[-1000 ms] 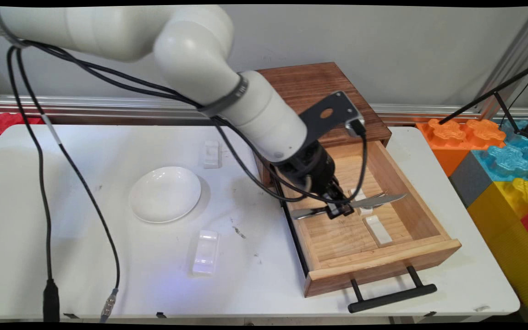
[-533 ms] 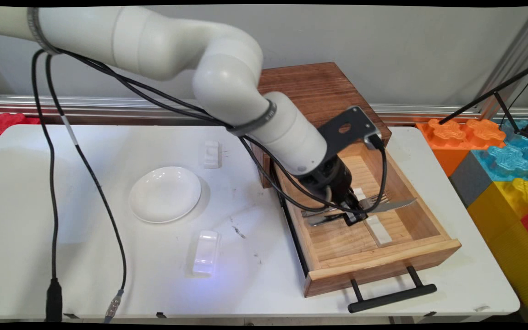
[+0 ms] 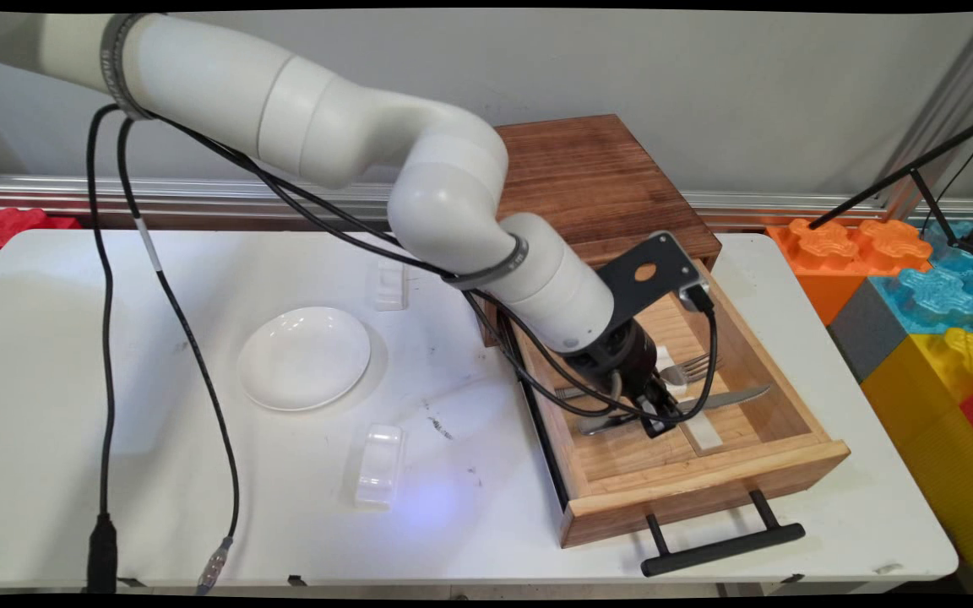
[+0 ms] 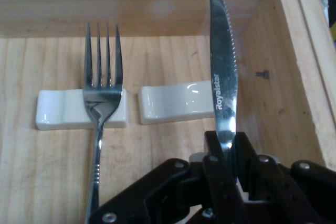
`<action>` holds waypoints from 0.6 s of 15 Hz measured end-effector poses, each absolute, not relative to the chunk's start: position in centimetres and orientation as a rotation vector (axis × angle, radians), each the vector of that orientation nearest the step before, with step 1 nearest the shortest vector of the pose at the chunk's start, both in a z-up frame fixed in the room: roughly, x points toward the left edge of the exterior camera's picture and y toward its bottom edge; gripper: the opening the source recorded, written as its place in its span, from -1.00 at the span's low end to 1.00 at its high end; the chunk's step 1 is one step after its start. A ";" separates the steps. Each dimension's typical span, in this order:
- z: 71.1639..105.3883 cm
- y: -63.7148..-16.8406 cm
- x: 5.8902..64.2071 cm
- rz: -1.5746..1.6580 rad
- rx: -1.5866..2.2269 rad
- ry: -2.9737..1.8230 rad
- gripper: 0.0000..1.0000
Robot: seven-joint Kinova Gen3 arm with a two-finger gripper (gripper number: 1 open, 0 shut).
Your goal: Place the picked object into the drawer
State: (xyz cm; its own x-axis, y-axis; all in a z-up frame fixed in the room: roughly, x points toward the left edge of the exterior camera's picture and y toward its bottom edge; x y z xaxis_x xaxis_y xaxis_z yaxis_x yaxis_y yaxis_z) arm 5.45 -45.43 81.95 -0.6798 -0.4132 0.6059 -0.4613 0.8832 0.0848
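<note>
My gripper (image 3: 655,415) is down inside the open wooden drawer (image 3: 706,491), shut on a steel table knife (image 3: 736,397) near its handle. In the hand view the knife (image 4: 223,77) points away from the gripper (image 4: 227,153), its serrated blade crossing the right end of a white ceramic rest (image 4: 173,102). Whether the blade touches that rest I cannot tell. A fork (image 4: 102,93) lies to the left, parallel to the knife, its tines on a second white rest (image 4: 58,111). In the main view the fork (image 3: 693,366) lies just beyond the knife.
The drawer juts from a dark wooden cabinet (image 3: 588,169), its black handle (image 3: 723,545) near the table's front edge. On the table stand a white plate (image 3: 304,357) and two more white rests (image 3: 379,464) (image 3: 390,283). Black cables (image 3: 106,338) hang at left. Coloured blocks (image 3: 917,279) stand at right.
The gripper has carried the knife rightward and toward the drawer's front, lowering it from over the fork to beside it, over the nearer rest. The fork has stayed put.
</note>
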 end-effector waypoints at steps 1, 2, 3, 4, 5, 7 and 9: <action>81.5 -45.4 5.4 0.099 0.625 -2.406 -1.00; 81.2 -45.4 5.3 0.099 0.624 -2.406 -1.00; 80.8 -45.4 5.3 0.099 0.624 -2.407 -1.00; 80.4 -45.4 5.3 0.098 0.623 -2.409 -1.00; 80.1 -45.4 5.3 0.098 0.622 -2.409 -1.00; 79.5 -45.4 5.2 0.099 0.623 -2.409 -1.00; 79.0 -45.4 5.2 0.100 0.624 -2.407 -1.00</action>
